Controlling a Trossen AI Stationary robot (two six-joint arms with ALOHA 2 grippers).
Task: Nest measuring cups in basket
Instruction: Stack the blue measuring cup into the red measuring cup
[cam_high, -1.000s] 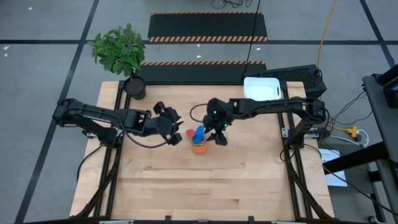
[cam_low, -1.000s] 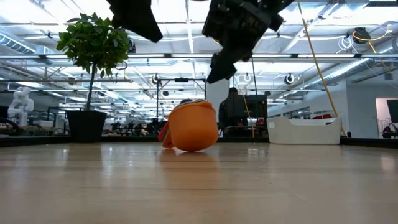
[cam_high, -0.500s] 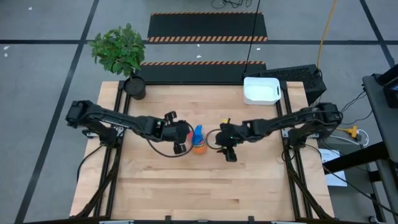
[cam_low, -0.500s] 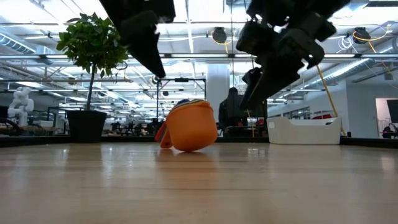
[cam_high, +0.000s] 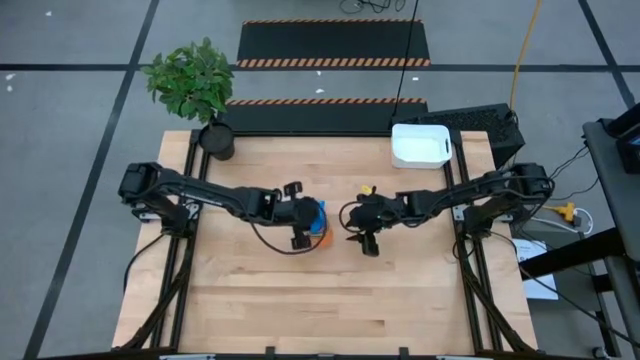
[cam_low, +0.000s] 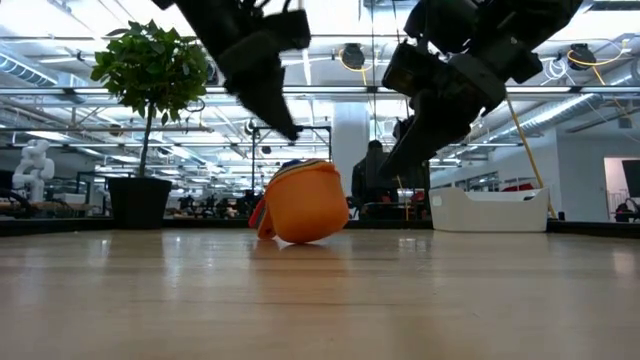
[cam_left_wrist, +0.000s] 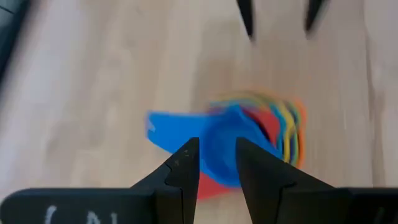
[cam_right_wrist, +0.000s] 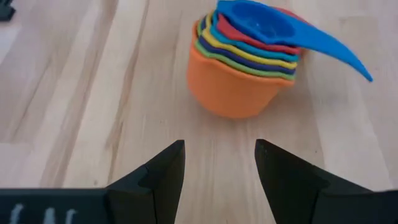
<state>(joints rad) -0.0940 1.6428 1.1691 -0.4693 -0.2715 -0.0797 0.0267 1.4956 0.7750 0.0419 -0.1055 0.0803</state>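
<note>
High view: nested plastic measuring cups (cam_high: 320, 228), orange outermost, sit mid-bench (cam_high: 300, 300); left gripper (cam_high: 300, 236) fingers narrow, empty, above them; right gripper (cam_high: 362, 241) fingers apart, beside; white plastic basket (cam_high: 420, 146) well apart.

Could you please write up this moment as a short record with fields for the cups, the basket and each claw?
cups: stack of nested plastic measuring cups, orange outermost, blue on top, tilted on the wooden table near its middle
basket: small white rectangular plastic basket, far right corner, no cups seen in it
left claw: left claw over the stack, fingers narrowly apart, holding nothing
right claw: right claw open, beside the stack, apart from it
</note>
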